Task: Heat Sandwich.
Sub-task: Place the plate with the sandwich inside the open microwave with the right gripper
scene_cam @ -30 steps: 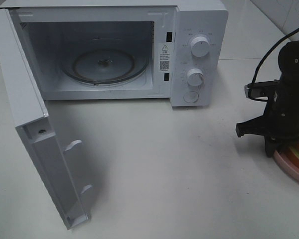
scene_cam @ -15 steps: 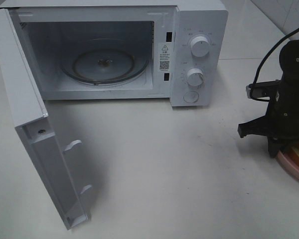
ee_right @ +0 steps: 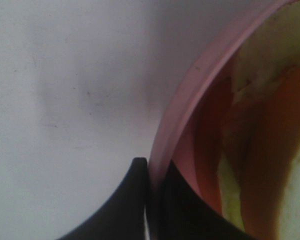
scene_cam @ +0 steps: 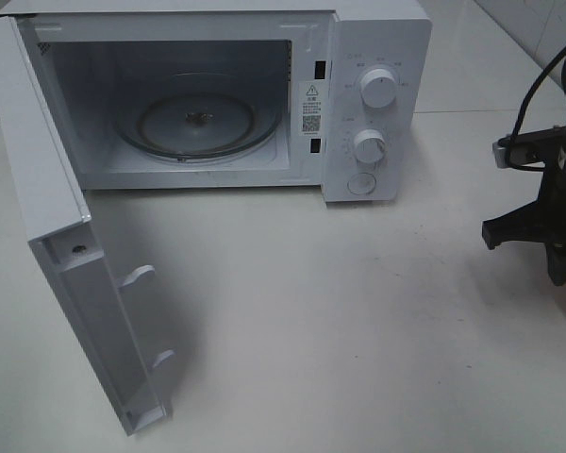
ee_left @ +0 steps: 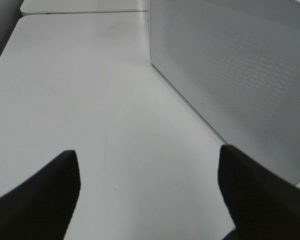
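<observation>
Gripping only the rim of the pink plate (ee_right: 190, 95), four o'clock from the microwave (scene_cam: 377, 57), the right gripper (ee_right: 152, 172) is clamped tight; the sandwich (ee_right: 260, 125) on that plate could be tipped off by sagging. The left gripper (ee_left: 149, 160) is spread wide, empty.

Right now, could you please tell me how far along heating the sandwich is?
Done: the microwave door stands open, its glass turntable bare. In hand: the right end effector is shut on the rim of the pink plate, the sandwich on it. To do: carrying it inside, closing the door, starting the heat.
</observation>
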Controlling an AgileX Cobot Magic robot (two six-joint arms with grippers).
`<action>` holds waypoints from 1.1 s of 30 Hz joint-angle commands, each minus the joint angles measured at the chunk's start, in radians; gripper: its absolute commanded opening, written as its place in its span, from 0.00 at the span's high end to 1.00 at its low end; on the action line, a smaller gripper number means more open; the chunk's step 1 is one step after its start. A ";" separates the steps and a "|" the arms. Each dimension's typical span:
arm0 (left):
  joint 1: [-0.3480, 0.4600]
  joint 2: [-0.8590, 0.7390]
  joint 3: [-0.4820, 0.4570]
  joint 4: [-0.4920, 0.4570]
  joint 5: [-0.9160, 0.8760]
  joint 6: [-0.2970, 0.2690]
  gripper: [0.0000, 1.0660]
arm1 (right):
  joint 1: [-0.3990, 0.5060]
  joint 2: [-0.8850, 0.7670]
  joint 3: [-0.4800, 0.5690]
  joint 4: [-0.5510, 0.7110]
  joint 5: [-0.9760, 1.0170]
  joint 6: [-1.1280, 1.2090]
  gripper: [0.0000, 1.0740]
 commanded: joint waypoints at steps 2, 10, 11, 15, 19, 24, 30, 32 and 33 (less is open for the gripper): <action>-0.003 -0.022 0.002 -0.003 -0.012 0.000 0.34 | -0.001 -0.061 0.002 -0.058 0.062 -0.001 1.00; -0.003 -0.022 0.002 -0.003 -0.012 0.000 0.34 | -0.001 -0.122 0.002 -0.060 0.084 -0.007 1.00; -0.003 -0.022 0.002 -0.003 -0.012 0.000 0.34 | -0.001 -0.126 0.002 -0.060 0.089 -0.007 1.00; -0.003 -0.022 0.002 -0.003 -0.012 0.000 0.34 | 0.001 -0.150 0.002 -0.044 0.125 -0.023 1.00; -0.003 -0.022 0.002 -0.003 -0.012 0.000 0.34 | 0.001 -0.197 0.018 -0.006 0.126 -0.056 1.00; -0.003 -0.022 0.002 -0.003 -0.012 0.000 0.34 | 0.056 -0.277 0.107 -0.020 0.099 -0.056 1.00; -0.003 -0.022 0.002 -0.003 -0.012 0.000 0.34 | 0.151 -0.350 0.175 -0.068 0.145 -0.046 1.00; -0.003 -0.022 0.002 -0.003 -0.012 0.000 0.34 | 0.177 -0.374 0.190 -0.076 0.151 -0.046 1.00; -0.003 -0.022 0.002 -0.003 -0.012 0.000 0.34 | 0.190 -0.384 0.200 -0.084 0.152 -0.046 1.00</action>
